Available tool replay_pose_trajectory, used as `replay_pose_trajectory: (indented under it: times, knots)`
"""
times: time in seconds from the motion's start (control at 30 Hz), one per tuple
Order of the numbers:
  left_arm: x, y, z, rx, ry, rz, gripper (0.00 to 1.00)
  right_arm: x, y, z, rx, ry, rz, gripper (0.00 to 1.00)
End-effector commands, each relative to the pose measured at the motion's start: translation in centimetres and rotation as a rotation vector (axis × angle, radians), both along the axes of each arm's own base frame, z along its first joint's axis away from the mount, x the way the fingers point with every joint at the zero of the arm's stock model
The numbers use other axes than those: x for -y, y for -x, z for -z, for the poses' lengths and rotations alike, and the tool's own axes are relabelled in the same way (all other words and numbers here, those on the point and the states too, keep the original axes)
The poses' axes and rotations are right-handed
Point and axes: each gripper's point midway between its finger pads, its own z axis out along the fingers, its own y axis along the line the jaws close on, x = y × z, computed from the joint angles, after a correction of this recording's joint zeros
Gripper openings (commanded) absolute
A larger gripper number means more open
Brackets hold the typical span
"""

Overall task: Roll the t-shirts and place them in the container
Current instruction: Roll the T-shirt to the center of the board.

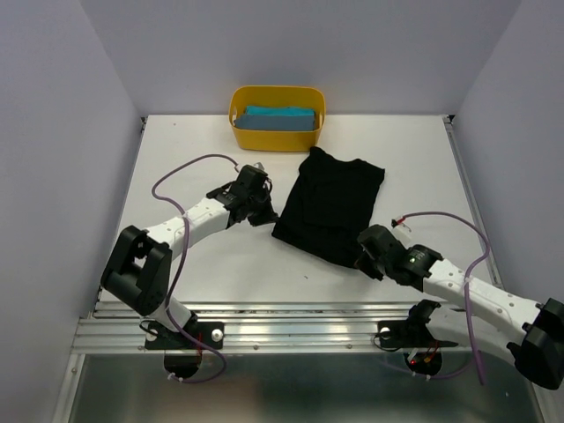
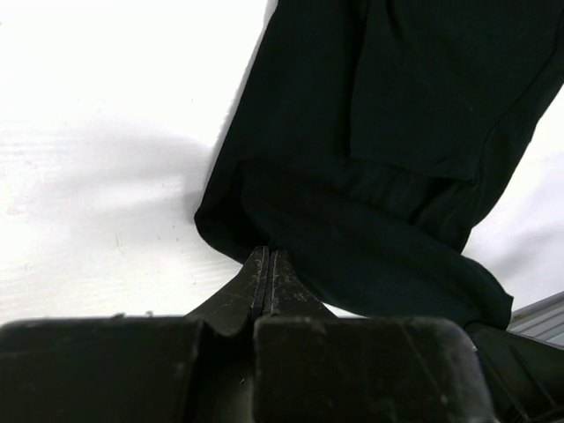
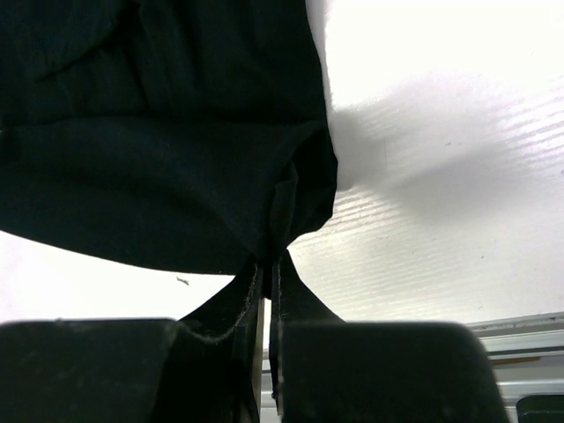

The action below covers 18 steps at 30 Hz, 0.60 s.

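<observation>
Shirts from above: your black t-shirt (image 1: pixel 328 207) lies folded narrow on the white table (image 1: pixel 203 273). Its long axis runs from the near hem to the collar, tilted far-right. The teal t-shirt (image 1: pixel 280 117) sits in the yellow tub (image 1: pixel 264 137) by the pale walls (image 1: pixel 53 106). Your left wrist view shows the left gripper (image 2: pixel 267 257) shut on the hem's left end. Your right wrist view shows the right gripper (image 3: pixel 269 263) pinching bunched hem.

Overhead view: even, diffuse light, sharp. Wrist views: white worktop (image 2: pixel 106 132) blown out, soft grey shadows bordering the black t-shirt (image 2: pixel 379 132); its folds barely legible; foreground blurred.
</observation>
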Motion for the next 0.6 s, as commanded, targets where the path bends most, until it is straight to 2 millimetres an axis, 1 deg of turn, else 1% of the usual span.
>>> replay_pose_trajectory:
  times: [0.0,0.17,0.2,0.23,0.3,0.33,0.4,0.47,0.53,0.57]
  knots:
    - [0.4,-2.9,-2.0,0.088,0.003,-0.011,0.0,1.0,-1.3,-1.0,0.031,0.075,0.014,0.01]
    - [1.1,-4.2,-1.9,0.096,-0.004,0.003,0.0,1.3,-2.3,-1.8,0.042,0.096,0.016,0.01]
    - [1.3,-4.7,-2.2,0.108,-0.003,0.006,0.0,1.5,-2.3,-1.6,0.035,0.122,0.008,0.01]
    - [1.4,-4.9,-1.6,0.099,-0.014,0.007,0.0,1.7,-2.7,-1.9,0.039,0.132,0.017,0.02]
    - [1.7,-5.4,-1.7,0.105,-0.012,0.013,0.0,2.3,-2.9,-2.0,0.036,0.17,0.013,0.04]
    - [1.8,-5.5,-1.3,0.1,-0.018,0.016,0.0,2.5,-3.1,-1.9,0.029,0.182,0.017,0.05]
    - [2.0,-6.1,-1.4,0.119,-0.015,0.017,0.0,2.4,-3.5,-2.2,0.033,0.19,0.009,0.06]
    - [1.8,-6.4,-0.8,0.118,-0.037,0.01,0.0,2.5,-3.8,-2.2,0.026,0.204,0.003,0.08]
    - [2.0,-6.7,-0.6,0.126,-0.027,0.002,0.0,2.4,-4.0,-2.4,0.031,0.212,-0.009,0.12]
    - [2.1,-6.7,-0.5,0.129,-0.021,0.003,0.0,2.6,-4.1,-2.2,0.023,0.218,-0.004,0.18]
